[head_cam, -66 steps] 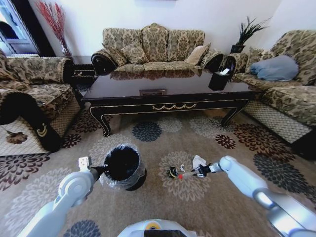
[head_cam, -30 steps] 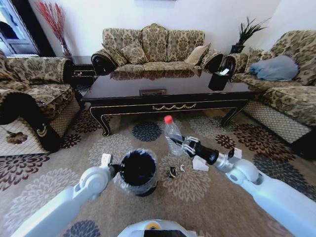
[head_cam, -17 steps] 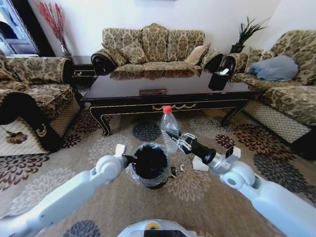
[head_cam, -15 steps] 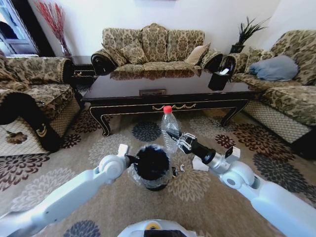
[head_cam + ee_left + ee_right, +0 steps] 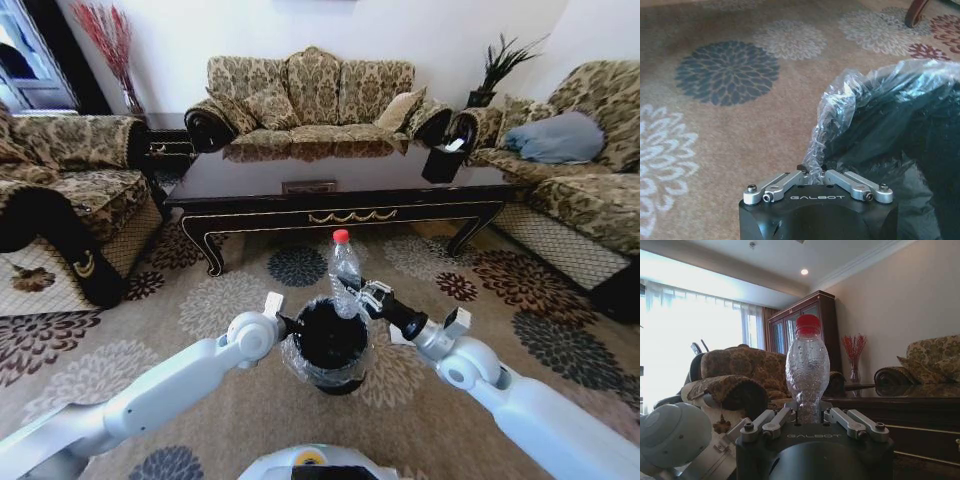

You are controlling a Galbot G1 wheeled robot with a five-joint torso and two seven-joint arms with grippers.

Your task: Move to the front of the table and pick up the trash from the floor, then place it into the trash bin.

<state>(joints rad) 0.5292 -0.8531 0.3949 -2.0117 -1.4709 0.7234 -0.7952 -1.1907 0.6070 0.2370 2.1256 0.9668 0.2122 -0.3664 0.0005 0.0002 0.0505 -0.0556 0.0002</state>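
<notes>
While the left gripper (image 5: 290,326) pinches the bag-lined rim of the black trash bin (image 5: 331,343) on the carpet before the coffee table (image 5: 340,190), the right gripper (image 5: 352,290) clamps an upright clear plastic bottle (image 5: 343,272) just above the bin's mouth.

glossy wood table (image 5: 330,180), crinkled plastic bin liner (image 5: 840,110)
</notes>
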